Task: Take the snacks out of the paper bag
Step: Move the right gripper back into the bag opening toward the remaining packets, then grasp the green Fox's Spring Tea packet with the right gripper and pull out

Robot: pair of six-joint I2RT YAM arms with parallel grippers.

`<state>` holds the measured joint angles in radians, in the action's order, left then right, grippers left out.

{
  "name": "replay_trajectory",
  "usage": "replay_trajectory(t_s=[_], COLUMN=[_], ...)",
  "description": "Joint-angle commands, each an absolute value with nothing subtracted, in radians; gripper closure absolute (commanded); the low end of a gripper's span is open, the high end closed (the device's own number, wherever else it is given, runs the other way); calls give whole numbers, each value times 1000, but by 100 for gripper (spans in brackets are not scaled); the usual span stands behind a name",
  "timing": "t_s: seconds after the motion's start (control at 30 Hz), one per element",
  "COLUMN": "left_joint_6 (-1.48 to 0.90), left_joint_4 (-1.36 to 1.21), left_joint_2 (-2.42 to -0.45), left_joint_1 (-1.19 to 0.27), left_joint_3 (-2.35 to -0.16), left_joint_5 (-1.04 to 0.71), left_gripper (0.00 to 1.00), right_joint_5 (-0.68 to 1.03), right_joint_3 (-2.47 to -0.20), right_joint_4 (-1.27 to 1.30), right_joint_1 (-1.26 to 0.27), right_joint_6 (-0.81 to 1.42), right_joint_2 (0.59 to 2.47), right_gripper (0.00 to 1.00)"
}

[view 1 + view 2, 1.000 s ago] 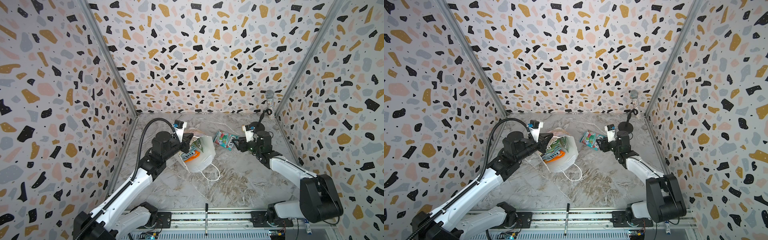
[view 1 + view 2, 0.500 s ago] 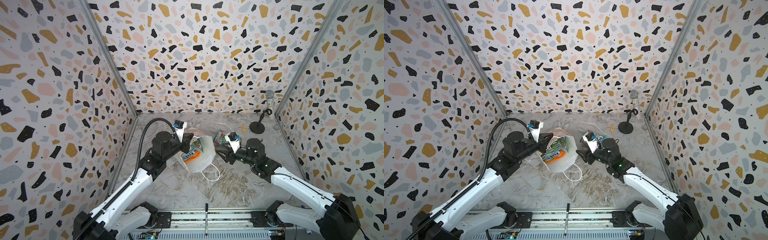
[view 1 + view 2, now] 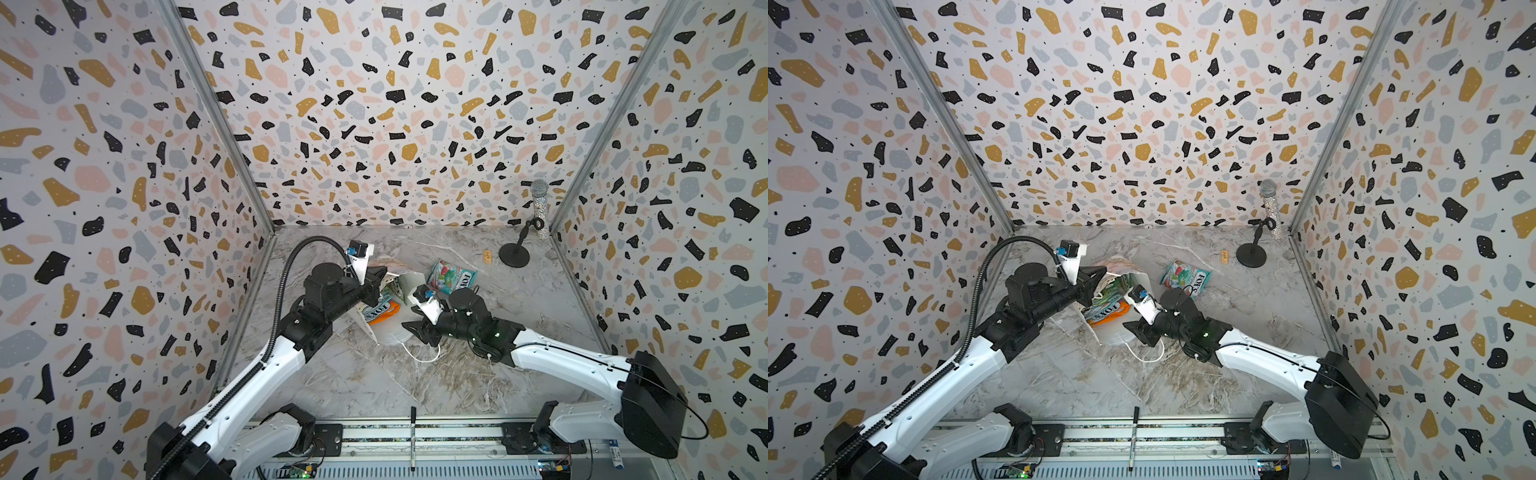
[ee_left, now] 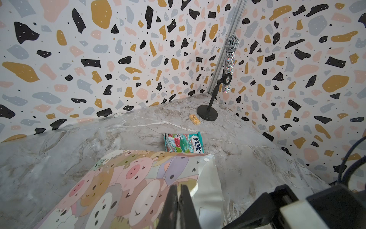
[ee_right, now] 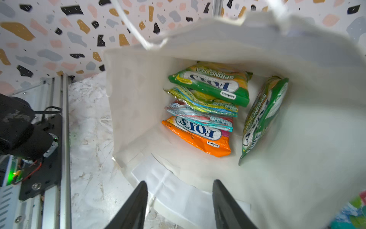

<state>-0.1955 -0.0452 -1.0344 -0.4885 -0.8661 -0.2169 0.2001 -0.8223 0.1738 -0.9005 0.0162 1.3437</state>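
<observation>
**Entry: bag unloading, part done**

1. Left gripper (image 4: 179, 198): jaws pinched flat on the upper handle of the bag (image 4: 118, 178), with no gap between them. The bag lies on its side, printed face up. This grip lifts the mouth open towards the other arm.

2. Right gripper (image 5: 179, 182): jaws about half spread, nothing between them. It sits at the bag's mouth, fingertips over the lower wall (image 5: 168, 178) and aimed straight in.

3. Snacks, inside, ahead of the right gripper at the closed end:
 - orange packet (image 5: 198, 136), bottom of a stack and nearest the fingertips
 - teal-red packet (image 5: 198, 117), on top of it
 - yellow-green packet (image 5: 202, 99), next up
 - green packet (image 5: 212, 83), top of the stack
 - second green packet (image 5: 263, 115), on edge beside the stack, leaning on the side wall

4. Snack, outside: teal packet (image 3: 453, 276), flat on the table (image 3: 519, 324) behind the right gripper, beside its wrist and clear of the bag.

5. Step in hand, as judged: one packet out, five to go. The right gripper is lined up to reach in for the next.

6. Next move calls for:
 - reaching further in without catching the lower wall
 - choosing one exposed edge; the orange packet's near edge or the on-edge green one looks easiest
 - closing on a single glossy packet, not several
 - a firm left-hand pinch so the mouth does not collapse
</observation>
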Motion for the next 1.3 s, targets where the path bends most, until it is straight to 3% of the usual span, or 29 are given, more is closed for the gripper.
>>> replay_trajectory(t_s=[0.0, 0.6, 0.97, 1.27], left_joint_6=[-190, -187, -186, -187], left_joint_4=[-78, -87, -97, -99], left_joint_2=[-1031, -1020, -1011, -1003], left_joint_1=[-494, -497, -500, -502], left_joint_3=[-865, -864, -861, -861], left_joint_5=[-204, -233, -256, -264], left_gripper=[100, 100, 100, 100], right_joint_5=[94, -280, -399, -430], right_joint_3=[-879, -1046, -1104, -1151], right_joint_4=[179, 206, 257, 282], right_joint_1=[-922, -952, -952, -951], right_joint_6=[10, 115, 192, 185], right_joint_2=[1397, 1722, 1802, 1863], right_gripper=[48, 57, 65, 61])
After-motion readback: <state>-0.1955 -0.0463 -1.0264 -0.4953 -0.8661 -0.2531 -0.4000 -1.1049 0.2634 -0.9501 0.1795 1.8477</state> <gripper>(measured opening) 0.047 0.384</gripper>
